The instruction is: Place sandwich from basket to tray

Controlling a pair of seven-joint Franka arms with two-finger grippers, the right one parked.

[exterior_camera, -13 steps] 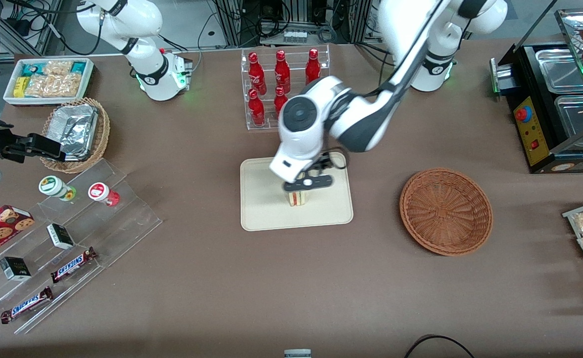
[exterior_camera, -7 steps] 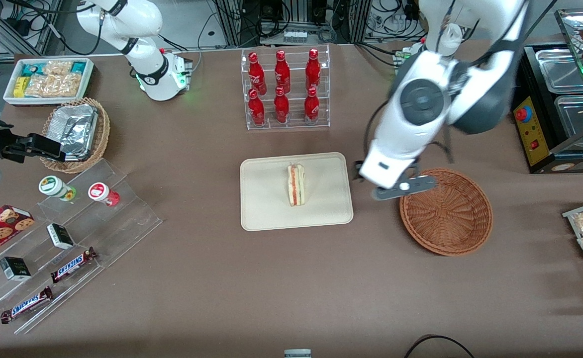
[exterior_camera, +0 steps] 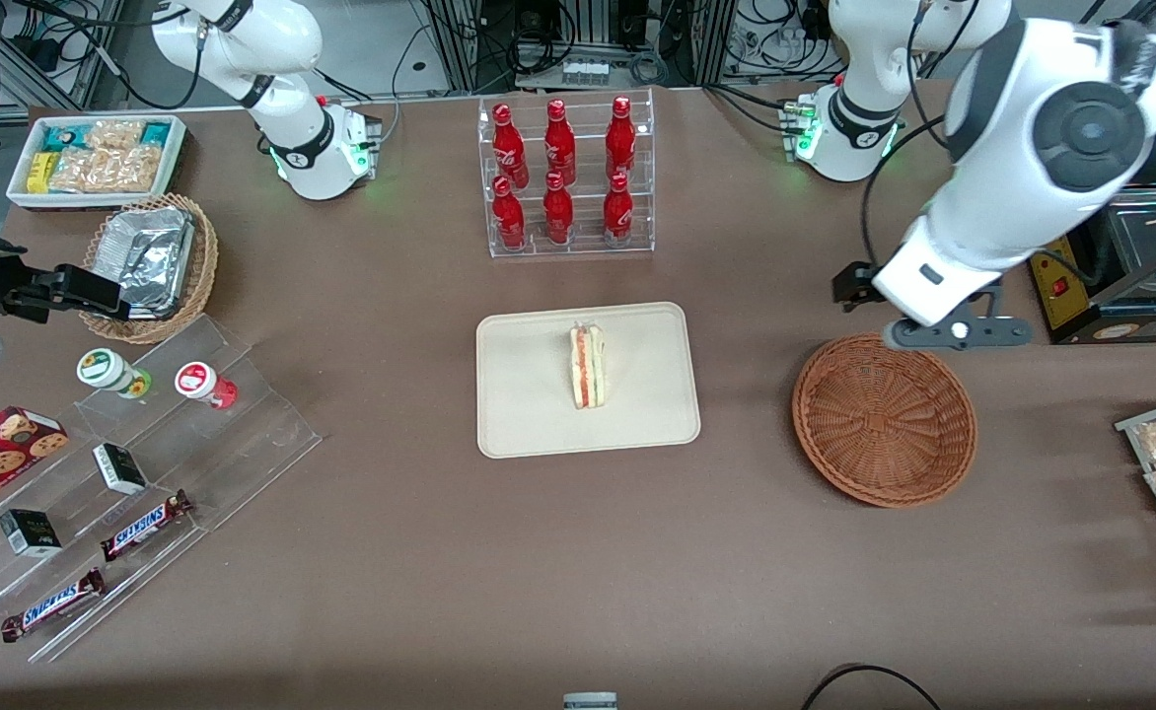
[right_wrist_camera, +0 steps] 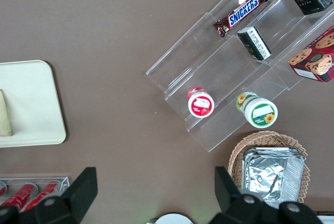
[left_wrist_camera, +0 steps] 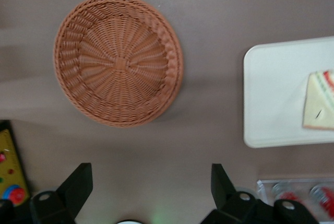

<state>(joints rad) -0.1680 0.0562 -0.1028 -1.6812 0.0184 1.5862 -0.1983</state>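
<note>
The sandwich (exterior_camera: 588, 367) lies in the middle of the cream tray (exterior_camera: 519, 414), its red and green filling edge facing up; one corner of the sandwich (left_wrist_camera: 319, 101) shows on the tray (left_wrist_camera: 271, 93) in the left wrist view. The reddish-brown wicker basket (exterior_camera: 884, 419) stands empty toward the working arm's end of the table, and the basket (left_wrist_camera: 119, 59) fills much of the wrist view. My left gripper (exterior_camera: 955, 332) hangs high above the basket's rim farthest from the front camera. The gripper (left_wrist_camera: 151, 182) is open, with nothing between its dark fingers (left_wrist_camera: 78, 182).
A clear rack of red bottles (exterior_camera: 563, 177) stands farther from the front camera than the tray. A black food warmer (exterior_camera: 1101, 217) sits beside the gripper at the working arm's end. Acrylic steps with snacks (exterior_camera: 114, 473), a foil-container basket (exterior_camera: 149, 261) and a white snack bin (exterior_camera: 95, 158) lie toward the parked arm's end.
My gripper let go of the sandwich on the tray, rose, and swung over to above the basket's far rim, toward the working arm's end. The sandwich stays on the tray.
</note>
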